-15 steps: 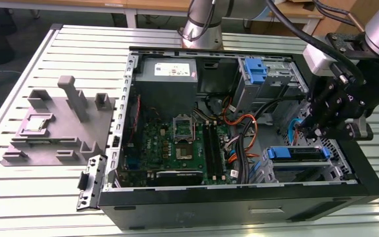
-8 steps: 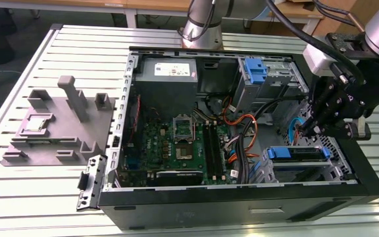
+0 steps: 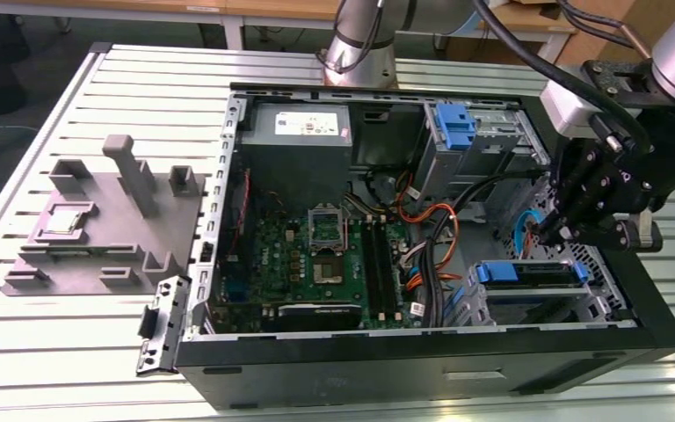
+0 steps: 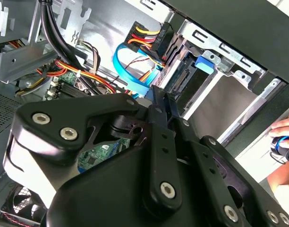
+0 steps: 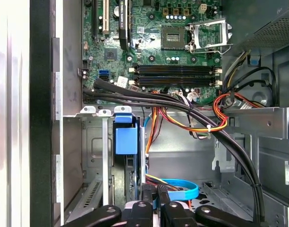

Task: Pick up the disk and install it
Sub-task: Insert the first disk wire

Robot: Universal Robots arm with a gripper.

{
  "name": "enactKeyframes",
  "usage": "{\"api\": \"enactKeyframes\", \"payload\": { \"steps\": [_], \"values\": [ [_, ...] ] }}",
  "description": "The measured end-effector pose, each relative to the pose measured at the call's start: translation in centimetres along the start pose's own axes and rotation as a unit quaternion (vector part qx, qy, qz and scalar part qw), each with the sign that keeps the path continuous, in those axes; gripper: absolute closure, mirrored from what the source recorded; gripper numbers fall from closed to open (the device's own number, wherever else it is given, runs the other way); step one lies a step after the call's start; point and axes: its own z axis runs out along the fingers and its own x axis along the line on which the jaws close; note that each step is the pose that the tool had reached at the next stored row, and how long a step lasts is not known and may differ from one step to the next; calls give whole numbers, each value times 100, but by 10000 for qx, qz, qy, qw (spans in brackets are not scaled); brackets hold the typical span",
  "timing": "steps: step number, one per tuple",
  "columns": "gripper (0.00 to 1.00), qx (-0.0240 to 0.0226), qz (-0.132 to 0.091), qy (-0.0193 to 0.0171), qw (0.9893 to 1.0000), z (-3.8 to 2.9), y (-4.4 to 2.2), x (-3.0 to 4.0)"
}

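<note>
My end effector (image 3: pixel 558 234) hangs inside the open computer case (image 3: pixel 431 369), above its drive-cage corner. The fingers are drawn narrow, and a blue flat cable seems to be pinched between them. Just beside my fingertips (image 5: pixel 148 195), the disk (image 3: pixel 527 274) sits in the case's drive cage, its blue carrier tab (image 5: pixel 125 140) at the cage mouth. The blue flat cable (image 4: pixel 122 66) loops close by, and a black cable bundle (image 5: pixel 182 106) crosses the case's middle. Deeper in the case lies the green motherboard (image 3: pixel 314 264), with the grey power supply (image 3: pixel 296 127) at the case's far end. Outside the case, at the exterior view's left, a grey fixture (image 3: pixel 91 229) rests on the slatted tabletop (image 3: pixel 56 352).
</note>
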Motion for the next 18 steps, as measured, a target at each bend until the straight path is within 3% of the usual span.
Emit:
{"api": "enactKeyframes", "payload": {
  "steps": [6,12,18],
  "values": [
    [84,35,-2,9,10000,3,4,43],
    [84,224,-17,5,9997,28,56,59],
    [84,332,-24,3,9994,62,114,74]
  ]
}}
